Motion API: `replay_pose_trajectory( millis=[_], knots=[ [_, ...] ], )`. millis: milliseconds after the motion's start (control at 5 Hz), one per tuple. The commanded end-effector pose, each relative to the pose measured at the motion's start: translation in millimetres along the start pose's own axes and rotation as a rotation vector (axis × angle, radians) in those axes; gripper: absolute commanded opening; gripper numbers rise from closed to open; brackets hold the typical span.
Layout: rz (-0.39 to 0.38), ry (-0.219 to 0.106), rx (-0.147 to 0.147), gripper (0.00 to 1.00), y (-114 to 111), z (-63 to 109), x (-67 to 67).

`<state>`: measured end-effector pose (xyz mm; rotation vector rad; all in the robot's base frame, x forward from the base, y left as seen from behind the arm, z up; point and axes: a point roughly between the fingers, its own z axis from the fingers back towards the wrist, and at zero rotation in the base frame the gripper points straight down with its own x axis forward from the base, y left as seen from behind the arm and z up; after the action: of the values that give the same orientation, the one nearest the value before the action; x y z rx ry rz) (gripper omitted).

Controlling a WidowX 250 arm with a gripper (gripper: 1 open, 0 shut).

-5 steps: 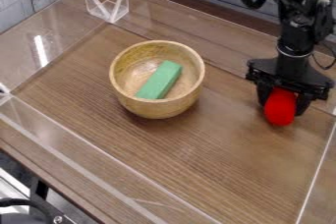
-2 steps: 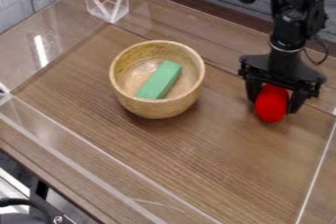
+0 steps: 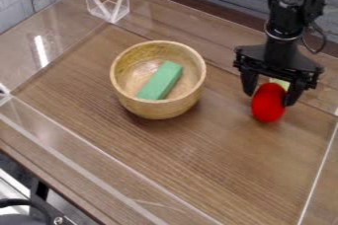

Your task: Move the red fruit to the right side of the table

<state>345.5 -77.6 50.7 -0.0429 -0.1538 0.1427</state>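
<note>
The red fruit (image 3: 270,104) rests on the brown wood-grain table (image 3: 199,160) near its right edge. My black gripper (image 3: 275,85) points straight down just above the fruit. Its fingers (image 3: 251,79) stand spread wide on either side of the fruit's top, open and not squeezing it. The fruit's upper part is partly hidden behind the gripper.
A wooden bowl (image 3: 132,99) holding a green rectangular block (image 3: 162,80) sits at the table's middle. Low clear acrylic walls (image 3: 314,185) edge the table, with the right wall close beside the fruit. A clear bracket (image 3: 106,4) stands at the back left.
The gripper has opened and let go of the red fruit, then lifted slightly. The fruit stays on the table at the right.
</note>
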Motion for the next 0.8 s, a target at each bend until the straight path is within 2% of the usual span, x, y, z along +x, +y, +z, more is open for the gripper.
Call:
replay_pose_trajectory(
  millis=[0,200,400,600],
  knots=[
    [0.015,-0.070,-0.020,1.00,4,32.9,8.5],
    [0.025,-0.081,-0.015,1.00,10,46.7,5.8],
    [0.034,-0.107,-0.007,1.00,22,71.0,3.2],
    [0.056,-0.135,0.008,1.00,46,96.3,1.6]
  ],
)
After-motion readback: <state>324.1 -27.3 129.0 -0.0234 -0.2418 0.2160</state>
